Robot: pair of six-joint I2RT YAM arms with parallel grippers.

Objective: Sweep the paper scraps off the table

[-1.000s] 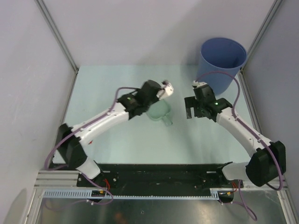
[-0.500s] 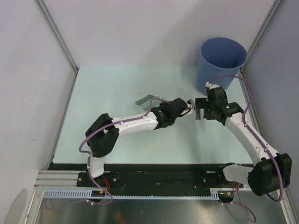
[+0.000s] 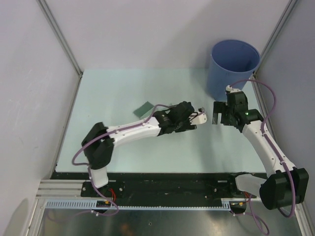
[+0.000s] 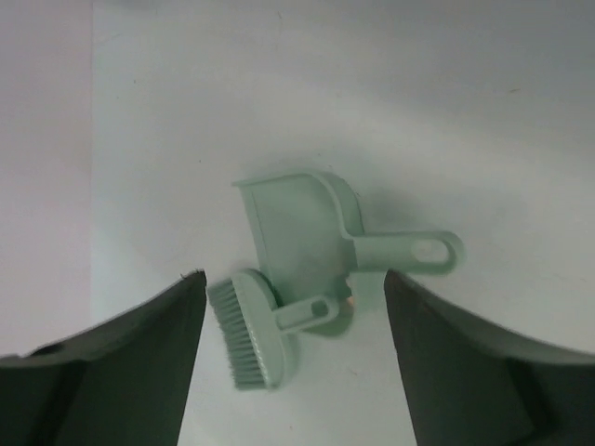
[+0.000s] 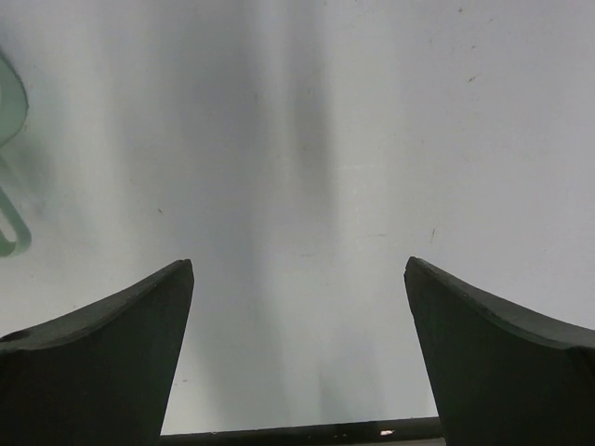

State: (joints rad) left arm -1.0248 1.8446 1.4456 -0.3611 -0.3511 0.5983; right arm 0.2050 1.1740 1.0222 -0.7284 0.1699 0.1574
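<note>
Two robot arms reach over the table (image 3: pixel 123 83), a pale mint-green top seen from above. Left of centre, a small flat grey-green shape (image 3: pixel 144 108) lies on the table; what it is cannot be told.

Just to its right, the left arm (image 3: pixel 133 129) stretches from the near-left corner toward the middle and ends in the left gripper (image 4: pixel 294 276). Its wrist camera shows the dark fingers (image 4: pixel 130 353) spread wide with nothing between them. Beyond them on the tabletop lies a pale green dustpan (image 4: pixel 297 218), handle pointing right. A pale green hand brush (image 4: pixel 256 330) lies on its side, bristles to the left, its handle overlapping the pan's near edge.

Right of centre, near the left gripper but apart from it, hangs the right gripper (image 5: pixel 299 265). Its jaws are also wide and empty above the tabletop. A sliver of pale green plastic (image 5: pixel 9 139) shows at the left edge of its view.

A blue bucket (image 3: pixel 235 66) stands at the far right corner, just behind the right gripper. Where the paper scraps lie cannot be told from these views.
</note>
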